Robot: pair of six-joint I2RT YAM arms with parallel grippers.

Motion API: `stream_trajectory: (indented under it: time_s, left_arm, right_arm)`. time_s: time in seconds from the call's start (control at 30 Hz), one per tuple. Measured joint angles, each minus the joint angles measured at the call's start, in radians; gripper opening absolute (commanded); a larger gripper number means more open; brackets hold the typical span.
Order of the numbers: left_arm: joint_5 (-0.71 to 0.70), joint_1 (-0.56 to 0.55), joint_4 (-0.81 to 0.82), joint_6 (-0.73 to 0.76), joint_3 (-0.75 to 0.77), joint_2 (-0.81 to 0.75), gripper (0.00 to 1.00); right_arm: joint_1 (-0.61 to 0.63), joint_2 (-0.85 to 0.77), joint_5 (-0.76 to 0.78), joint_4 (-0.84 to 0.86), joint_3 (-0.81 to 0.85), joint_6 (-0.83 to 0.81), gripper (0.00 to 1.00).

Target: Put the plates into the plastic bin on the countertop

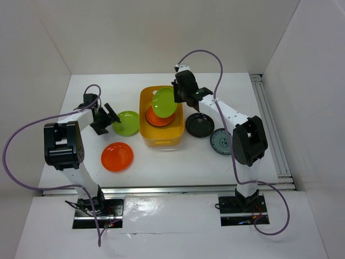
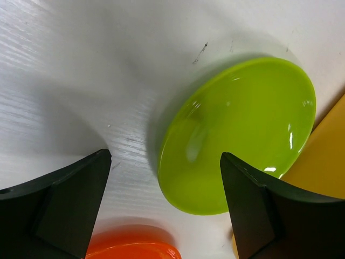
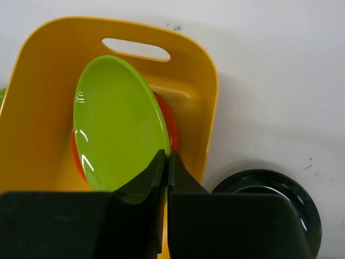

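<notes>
The yellow-orange plastic bin (image 1: 160,137) stands mid-table on the white countertop (image 1: 161,167), with an orange plate (image 1: 156,117) lying in it. My right gripper (image 1: 176,93) is shut on the rim of a lime green plate (image 1: 164,102) and holds it tilted over the bin; it shows in the right wrist view (image 3: 116,124) above the orange plate (image 3: 171,127). My left gripper (image 1: 109,118) is open, just left of a second lime green plate (image 1: 126,123), which shows in the left wrist view (image 2: 237,129). Another orange plate (image 1: 117,157) lies at front left.
A glossy black plate (image 1: 199,125) lies right of the bin, seen also in the right wrist view (image 3: 275,194). A pale blue-grey patterned plate (image 1: 220,141) lies partly under the right arm. Metal rails (image 1: 272,129) edge the table on the right and front.
</notes>
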Motion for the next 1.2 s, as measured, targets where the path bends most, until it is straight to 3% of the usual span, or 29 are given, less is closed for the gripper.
stream_trajectory:
  time_s: [0.3, 0.4, 0.5, 0.57, 0.6, 0.77, 0.93, 1.03, 1.07, 1.17, 1.2]
  left_arm:
    - [0.016, -0.002, 0.024, 0.004, 0.001, 0.009, 0.85]
    - [0.029, -0.002, 0.037, 0.005, -0.002, 0.011, 0.85]
    - [0.035, -0.002, 0.042, 0.005, -0.004, 0.011, 0.85]
    - [0.04, -0.003, 0.047, 0.006, -0.006, 0.011, 0.85]
    - [0.043, -0.003, 0.05, 0.006, -0.006, 0.011, 0.85]
    - [0.052, -0.002, 0.065, 0.006, -0.012, 0.011, 0.85]
    - [0.055, -0.006, 0.079, 0.008, -0.022, 0.011, 0.7]
    - [0.053, -0.013, 0.087, 0.018, -0.032, 0.011, 0.7]
    - [0.053, -0.014, 0.093, 0.023, -0.034, 0.01, 0.59]
    - [0.046, -0.019, 0.11, 0.03, -0.05, 0.01, 0.51]
    - [0.043, -0.02, 0.113, 0.029, -0.054, 0.009, 0.38]
  right_arm:
    - [0.031, 0.103, -0.038, -0.006, 0.051, -0.005, 0.01]
    - [0.038, 0.136, -0.039, -0.012, 0.054, -0.005, 0.14]
    - [0.04, 0.154, -0.041, -0.013, 0.065, -0.002, 0.57]
    - [0.043, 0.155, -0.045, -0.018, 0.074, -0.004, 0.76]
    - [0.045, 0.155, -0.048, -0.018, 0.081, -0.007, 1.0]
    - [0.079, 0.155, -0.067, -0.024, 0.15, -0.023, 1.0]
    - [0.146, 0.152, -0.084, -0.058, 0.293, -0.034, 1.0]
    - [0.18, 0.135, -0.092, -0.065, 0.36, -0.04, 1.0]
    - [0.188, 0.121, -0.095, -0.066, 0.369, -0.041, 1.0]
    - [0.196, 0.07, -0.097, -0.074, 0.376, -0.044, 1.0]
    - [0.195, 0.051, -0.097, -0.077, 0.377, -0.045, 1.0]
